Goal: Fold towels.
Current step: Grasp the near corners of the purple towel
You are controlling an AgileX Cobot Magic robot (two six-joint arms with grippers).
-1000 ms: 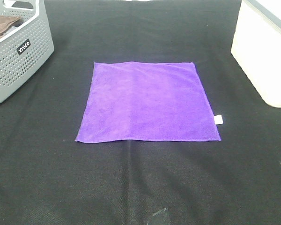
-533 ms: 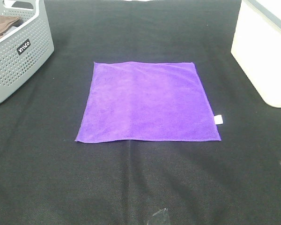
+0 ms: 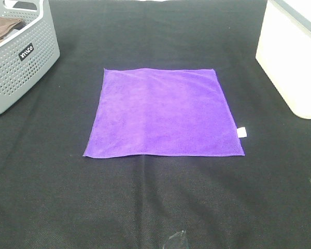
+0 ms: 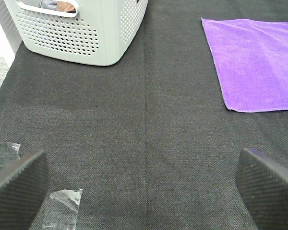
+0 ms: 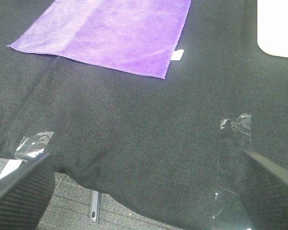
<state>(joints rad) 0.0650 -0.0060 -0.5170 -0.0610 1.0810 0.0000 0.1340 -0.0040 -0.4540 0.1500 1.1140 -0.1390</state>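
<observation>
From the high camera, a purple towel (image 3: 163,113) is lying flat and fully open in the middle of the black surface (image 3: 57,197). Its near edge is running across, left to right, and a small white tag (image 3: 241,132) is sticking out by the near right corner. The towel is looking close to square, so no long axis is standing out. A grey perforated basket (image 3: 20,67) holding a brown cloth (image 3: 2,30) is sitting well apart at the far left, and a white bin (image 3: 293,62) is sitting at the far right. Neither arm is showing here.

In the left wrist view, the left hand (image 4: 144,191) is hanging wide open and holding nothing, its two dark fingers (image 4: 17,179) framing bare surface and a scrap of clear tape (image 4: 62,199). The towel's near left corner is lying ahead of it and inward, toward the middle.

In the right wrist view, the right hand (image 5: 144,191) is also spread wide and empty, close to the surface's front edge. The tagged corner is lying almost straight ahead.

Judging from this, each hand is facing its own near corner at a similar remove, and neither is clearly closer. A fold would probably be lifting that near edge toward the far one.
</observation>
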